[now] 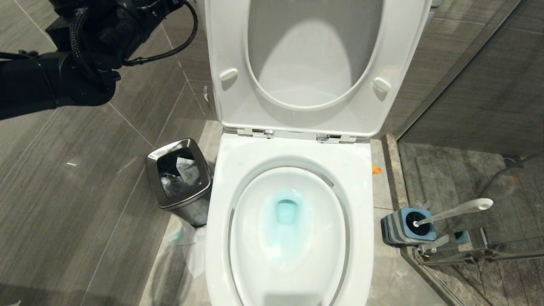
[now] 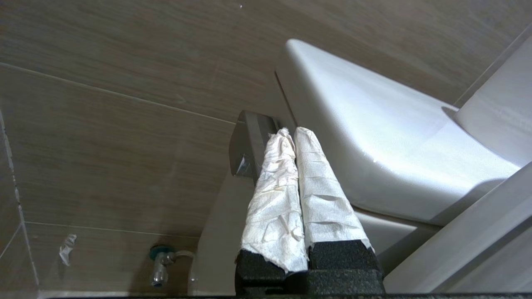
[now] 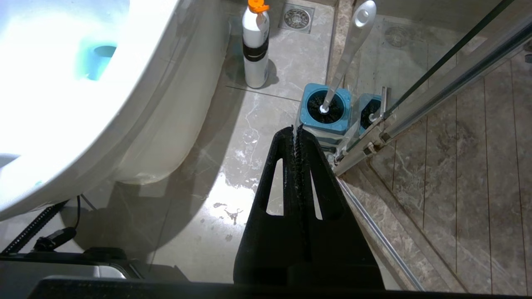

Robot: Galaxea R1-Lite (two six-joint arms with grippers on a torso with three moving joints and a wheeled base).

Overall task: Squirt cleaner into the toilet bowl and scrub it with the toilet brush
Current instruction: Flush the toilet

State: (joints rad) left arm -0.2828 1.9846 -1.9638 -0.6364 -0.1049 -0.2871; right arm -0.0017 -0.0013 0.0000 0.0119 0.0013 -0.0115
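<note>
The toilet bowl (image 1: 293, 229) stands in the middle with seat and lid raised, and blue-tinted water lies at its bottom (image 3: 97, 56). To its right, the toilet brush (image 1: 452, 211) leans in its grey-and-blue holder (image 1: 406, 227) on the floor. The white cleaner bottle (image 3: 255, 45) with an orange cap stands on the floor beside the toilet, behind the holder (image 3: 325, 110). My left arm (image 1: 63, 76) is raised at the far left by the wall. Its gripper (image 2: 289, 132), with white-wrapped fingers, is shut and empty. My right gripper (image 3: 293, 129) hangs shut and empty over the floor just short of the brush holder.
A steel waste bin (image 1: 180, 178) with a liner stands left of the toilet. A glass shower door with a metal frame (image 1: 459, 255) runs along the right, next to the brush holder. A water valve (image 2: 160, 265) sits on the wall. The floor by the toilet (image 3: 232, 187) is wet.
</note>
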